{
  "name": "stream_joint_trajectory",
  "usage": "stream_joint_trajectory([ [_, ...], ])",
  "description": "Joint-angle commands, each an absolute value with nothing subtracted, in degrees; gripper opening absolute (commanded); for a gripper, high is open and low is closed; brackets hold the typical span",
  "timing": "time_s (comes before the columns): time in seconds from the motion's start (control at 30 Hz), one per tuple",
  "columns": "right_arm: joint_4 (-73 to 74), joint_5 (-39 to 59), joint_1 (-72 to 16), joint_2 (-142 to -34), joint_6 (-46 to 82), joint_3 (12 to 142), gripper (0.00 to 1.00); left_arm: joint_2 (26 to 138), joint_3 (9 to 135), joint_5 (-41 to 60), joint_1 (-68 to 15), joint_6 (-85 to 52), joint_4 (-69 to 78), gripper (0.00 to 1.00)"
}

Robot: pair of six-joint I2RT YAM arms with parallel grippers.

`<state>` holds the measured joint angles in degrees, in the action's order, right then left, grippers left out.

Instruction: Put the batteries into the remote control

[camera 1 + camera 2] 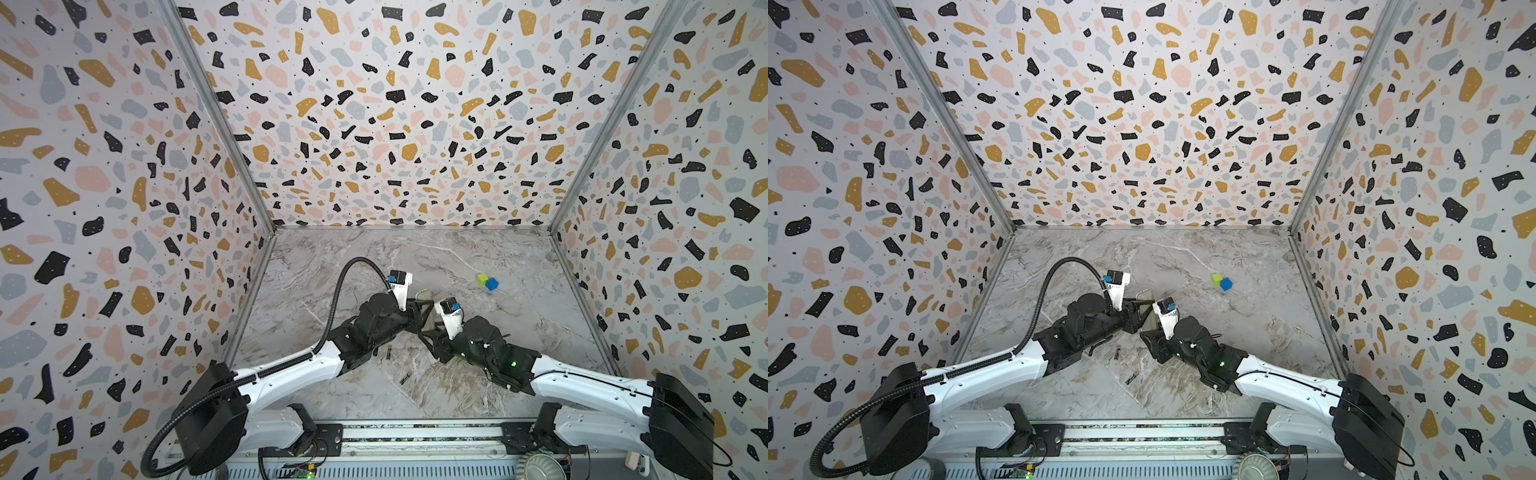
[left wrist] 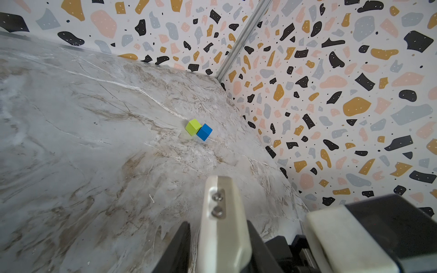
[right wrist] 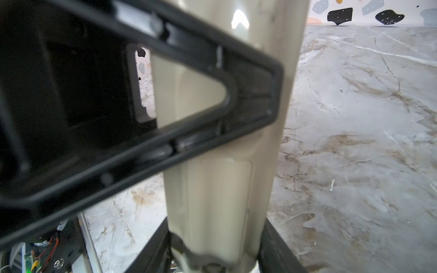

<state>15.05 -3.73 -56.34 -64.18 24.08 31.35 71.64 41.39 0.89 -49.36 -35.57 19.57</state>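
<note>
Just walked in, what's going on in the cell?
The remote control is held up mid-table: the right pincer grips one end, and the left pincer sits part open further along it. Both batteries lie loose on the table nearby, so nothing is loaded yet.

My arms: white shells point(image 1: 291, 370), black joints point(image 1: 376, 316). Corrugated black cable point(image 1: 333, 305) on left; green light point(image 1: 513, 363) on right; left gripper point(image 2: 218, 224) fingers point(image 2: 179, 248) black.

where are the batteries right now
In both top views the batteries lie loose on the marble table, near the front middle between the two arms: one beside the left arm, the other nearer the front rail.
</note>
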Motion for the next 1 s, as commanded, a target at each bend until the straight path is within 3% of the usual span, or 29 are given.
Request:
stream_joint_trajectory([
  [0.0, 16.95, -5.04, -56.86, -63.83, 23.34, 32.52, 0.04, 71.02, 44.56, -0.35, -49.69, -34.64, 20.65, 0.38],
  [0.27, 17.05, -5.23, -57.08, -64.16, 23.29, 32.43, 0.04, 71.70, 45.70, -0.27, -49.68, -34.12, 21.01, 0.46],
  [0.83, 17.31, -5.47, -57.38, -63.45, 23.27, 32.26, 0.04, 72.93, 45.70, -1.32, -49.71, -33.89, 19.70, 0.28],
  [0.97, 17.55, -5.52, -57.36, -63.39, 23.22, 32.11, 0.04, 73.23, 45.70, -1.29, -49.68, -33.75, 19.60, 0.20],
])
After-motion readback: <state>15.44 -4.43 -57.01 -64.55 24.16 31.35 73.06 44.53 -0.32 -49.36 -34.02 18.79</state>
